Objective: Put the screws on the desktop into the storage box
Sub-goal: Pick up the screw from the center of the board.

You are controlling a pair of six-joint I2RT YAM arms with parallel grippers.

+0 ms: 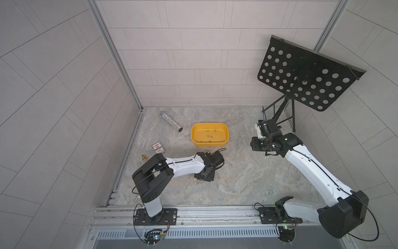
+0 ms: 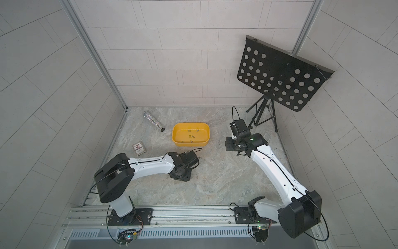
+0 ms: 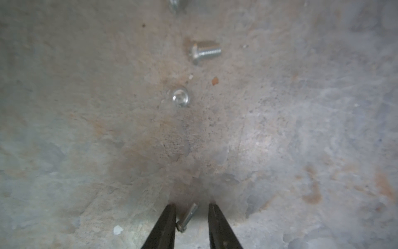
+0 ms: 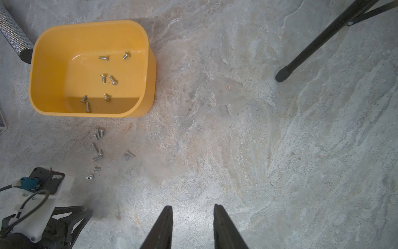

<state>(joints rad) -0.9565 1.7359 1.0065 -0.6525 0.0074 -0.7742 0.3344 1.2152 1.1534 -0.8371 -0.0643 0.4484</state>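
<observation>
The left gripper (image 3: 191, 206) is straddling a screw (image 3: 187, 218) on the veined marble desktop (image 3: 280, 129).
Its jaws are standing narrowly apart, one perhaps touching the head; the right gripper (image 4: 192, 207) is hanging open, empty. More screws (image 4: 97, 148) are lying beside the box (image 4: 90, 24), some inside; tiled walls (image 1: 193, 54) are enclosing everything.

Open desktop (image 1: 247, 179) lies before me across the middle and near edge. Toward the far edge the storage box (image 1: 210, 144) fills the centre, the glittery tube (image 1: 171, 121) guards the far left corner, music stand legs (image 1: 293, 116) the far right.

Pale tiled walls (image 1: 193, 54) enclose a black perforated music stand (image 1: 310, 66).
</observation>
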